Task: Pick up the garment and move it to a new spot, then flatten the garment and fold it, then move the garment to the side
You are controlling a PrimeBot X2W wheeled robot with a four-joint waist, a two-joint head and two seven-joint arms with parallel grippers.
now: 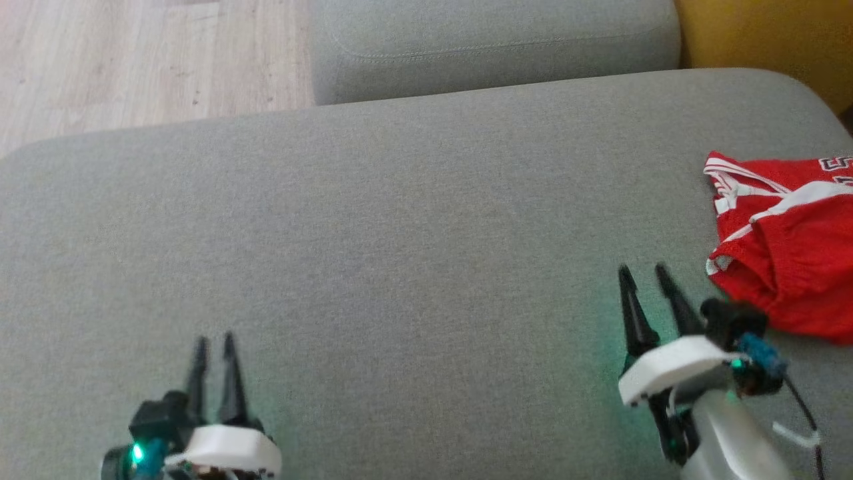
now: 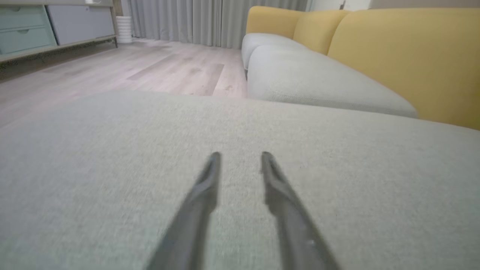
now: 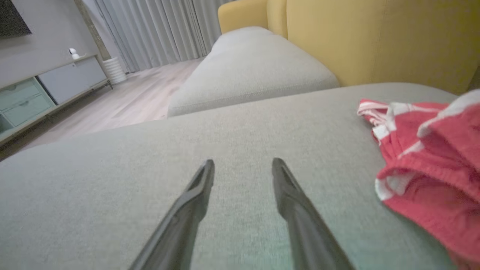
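Our left gripper [image 1: 214, 340] stands with its two long dark fingers parted and nothing between them, over bare grey cushion [image 1: 400, 233]; our right gripper [image 1: 643, 270] is likewise spread and empty, its tips near the garment [image 1: 793, 267] but apart from it. The garment lies crumpled at the cushion's right end, just to the right of our right gripper: red fabric with white stripes and white-edged hems. From the head we make out lettering at its upper corner, cut by the frame edge; from the right wrist we see its bunched folds up close, blurred. The cushion is a woven, round-edged pad, with a second grey cushion [image 1: 493, 47] beyond it. Our wrist views add a mustard-yellow backrest [image 2: 405, 56], pleated grey curtains [image 2: 187, 18] and a low cabinet [image 2: 56, 26] with pale green drawers, standing on the pale plank floor [image 1: 133, 60]
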